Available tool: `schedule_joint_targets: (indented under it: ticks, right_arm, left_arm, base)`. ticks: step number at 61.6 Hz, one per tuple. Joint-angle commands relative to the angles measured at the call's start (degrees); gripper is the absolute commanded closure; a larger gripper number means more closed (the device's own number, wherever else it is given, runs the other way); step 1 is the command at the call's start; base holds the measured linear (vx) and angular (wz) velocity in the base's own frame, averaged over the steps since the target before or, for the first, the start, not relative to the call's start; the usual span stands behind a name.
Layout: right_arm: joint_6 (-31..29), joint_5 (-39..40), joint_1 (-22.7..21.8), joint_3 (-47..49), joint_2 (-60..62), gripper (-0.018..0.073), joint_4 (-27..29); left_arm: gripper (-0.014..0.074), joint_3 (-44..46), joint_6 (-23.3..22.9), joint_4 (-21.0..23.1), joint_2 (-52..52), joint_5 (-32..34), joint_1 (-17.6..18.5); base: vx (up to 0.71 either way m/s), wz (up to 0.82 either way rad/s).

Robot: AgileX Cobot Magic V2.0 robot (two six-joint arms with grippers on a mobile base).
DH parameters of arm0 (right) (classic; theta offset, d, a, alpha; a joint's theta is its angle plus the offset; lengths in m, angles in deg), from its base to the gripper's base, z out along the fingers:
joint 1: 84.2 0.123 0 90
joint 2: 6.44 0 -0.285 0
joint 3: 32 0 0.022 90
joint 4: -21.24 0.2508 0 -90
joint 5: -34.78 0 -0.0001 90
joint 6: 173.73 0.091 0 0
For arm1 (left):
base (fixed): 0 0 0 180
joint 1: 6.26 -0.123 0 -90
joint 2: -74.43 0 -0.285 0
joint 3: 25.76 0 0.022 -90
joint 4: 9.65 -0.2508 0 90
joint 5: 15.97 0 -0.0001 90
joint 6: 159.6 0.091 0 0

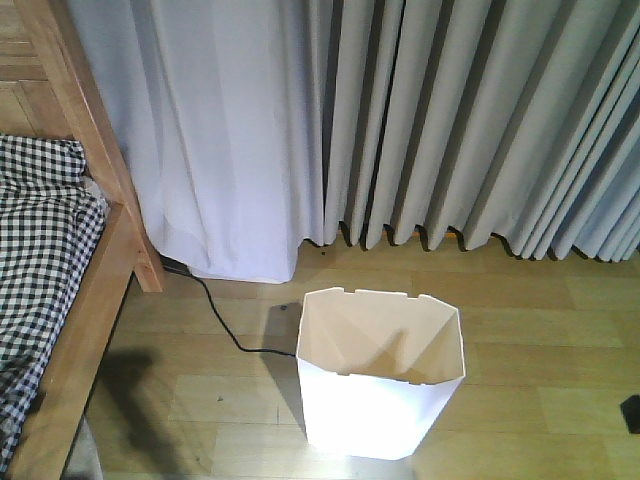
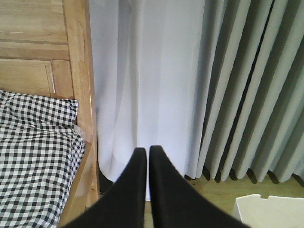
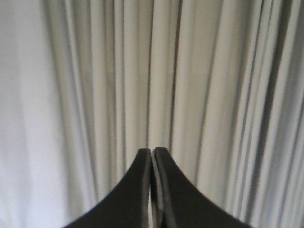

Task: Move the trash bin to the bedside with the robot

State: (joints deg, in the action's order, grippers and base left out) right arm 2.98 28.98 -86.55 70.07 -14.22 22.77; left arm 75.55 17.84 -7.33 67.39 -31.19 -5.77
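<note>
The white, open-topped plastic trash bin stands on the wooden floor near the wooden-framed bed; both tools, left and right, are pressed together, holding nothing.

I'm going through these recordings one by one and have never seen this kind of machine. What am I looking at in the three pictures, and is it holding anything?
This is a wheeled robot with two arms, each ending in a claw. The front picture looks ahead and down at a wooden floor: a white trash bin stands open, apparently empty, in front of grey curtains, with a black cable running behind it and a wooden bed with checked bedding at the left.

The other two pictures come from cameras on the wrists. The left one shows the left claw, its fingers nearly together, with the bed and a corner of the bin. The right one shows the right claw, closed, facing curtains only.

Neither claw holds anything.
</note>
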Motion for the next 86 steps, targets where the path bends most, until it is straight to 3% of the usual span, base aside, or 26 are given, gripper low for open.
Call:
schedule_joint_targets:
  ticks: [1,86]
  right_arm:
    - [4.6,6.7,0.1,-1.5,1.5,0.0568,-2.0]
    - [5.5,4.4,0.2,-1.3,1.4,0.0568,-3.2]
  left_arm:
    - [0.0602,-1.1,-0.3,0.3,0.8,4.0,0.4]
    - [0.0602,-1.1,-0.3,0.3,0.8,4.0,0.4]
  base:
    - [0.00,0.00]
    - [0.00,0.00]
